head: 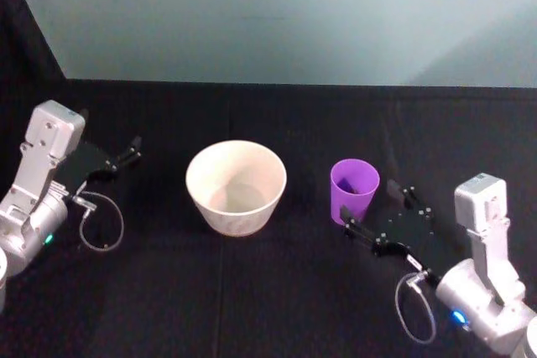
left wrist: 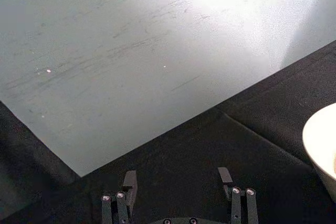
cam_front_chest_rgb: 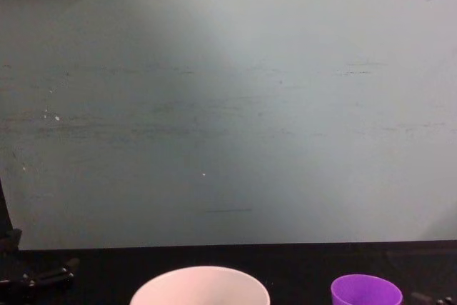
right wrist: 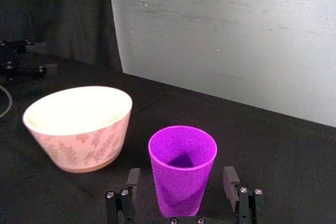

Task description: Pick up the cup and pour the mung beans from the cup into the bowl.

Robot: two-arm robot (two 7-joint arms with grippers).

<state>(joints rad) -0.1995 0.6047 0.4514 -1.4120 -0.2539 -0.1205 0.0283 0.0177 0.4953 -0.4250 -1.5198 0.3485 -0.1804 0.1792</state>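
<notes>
On the black cloth-covered table [head: 277,291], the wide cream round bowl [head: 239,215] sits a little left of centre. The small purple plastic cup [head: 342,205] stands to its right, apart from it. The right end effector [head: 376,209] is at the cup's near right side, its spread fingers flanking the cup. The left end effector [head: 127,155] hangs well left of the bowl. The pale wall [head: 277,14] stands behind the table.
</notes>
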